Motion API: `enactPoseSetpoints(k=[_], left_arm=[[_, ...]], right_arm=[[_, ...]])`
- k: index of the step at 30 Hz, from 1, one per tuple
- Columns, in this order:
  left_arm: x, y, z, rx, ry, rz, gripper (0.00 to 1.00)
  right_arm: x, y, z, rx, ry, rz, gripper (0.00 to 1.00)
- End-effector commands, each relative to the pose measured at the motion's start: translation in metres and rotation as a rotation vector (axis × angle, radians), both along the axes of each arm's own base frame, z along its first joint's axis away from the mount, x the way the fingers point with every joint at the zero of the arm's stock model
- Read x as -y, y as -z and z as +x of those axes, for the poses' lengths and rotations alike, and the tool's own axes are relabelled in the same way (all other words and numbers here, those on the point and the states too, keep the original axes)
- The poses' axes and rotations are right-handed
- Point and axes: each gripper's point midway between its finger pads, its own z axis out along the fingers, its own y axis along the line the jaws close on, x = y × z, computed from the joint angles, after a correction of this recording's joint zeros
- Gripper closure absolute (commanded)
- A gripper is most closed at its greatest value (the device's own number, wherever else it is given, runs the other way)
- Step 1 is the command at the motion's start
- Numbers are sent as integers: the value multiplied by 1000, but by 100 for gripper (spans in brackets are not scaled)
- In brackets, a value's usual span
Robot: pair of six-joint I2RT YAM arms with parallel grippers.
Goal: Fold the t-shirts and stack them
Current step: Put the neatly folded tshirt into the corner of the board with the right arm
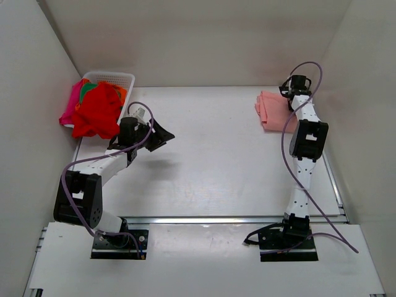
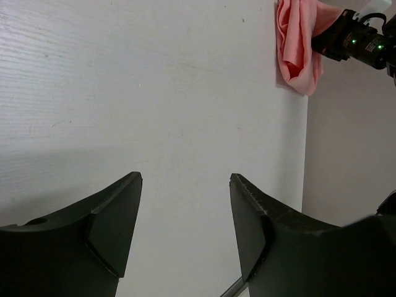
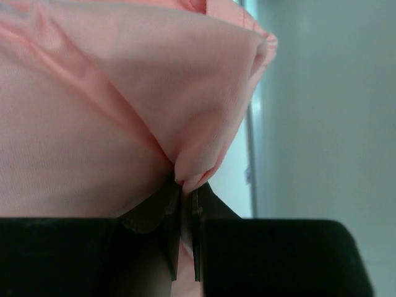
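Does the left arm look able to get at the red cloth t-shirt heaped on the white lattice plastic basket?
Probably yes: the red cloth t-shirt lies uncovered close beside the open, empty left gripper, which points away.

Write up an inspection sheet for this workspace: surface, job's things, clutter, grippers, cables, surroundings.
Surface: white table, with the left arm's shadow on it.
Job's things: salmon-pink shirt folded at the far right; red shirt heaped over the basket's front rim, with magenta shirt and orange/green shirt bunched behind it.
Clutter: white lattice basket in the far left corner.
Grippers: left gripper open over bare table, holding nothing; right gripper shut on a fold of the salmon-pink shirt.
Cables: left arm's purple cable and right arm's purple cable hang in loose loops; neither touches cloth.
Surroundings: white walls on three sides; metal rail along the near edge.
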Motion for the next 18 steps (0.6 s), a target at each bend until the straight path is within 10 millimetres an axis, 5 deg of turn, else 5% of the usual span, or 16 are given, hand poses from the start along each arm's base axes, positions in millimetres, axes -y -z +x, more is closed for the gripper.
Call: enactPoseSetpoints(k=[1,6,9,12,18], left_arm=[[3,-10,-12,27,46,7,31],[0,-6,-13,10,38,5,31],[3,-7,-17,12,51,10,31],[3,-7,-20,15,49,16,31],[1,-16,-31,31,33,16,30]], right_arm=[[45,2,10,55,50,-116,100],[54,11,8,47,67,-111,99],[52,1,16,78,40,-128,83],[50,-28,24,149,31,-97,50],[29,-114,34,291,0,-137,15]])
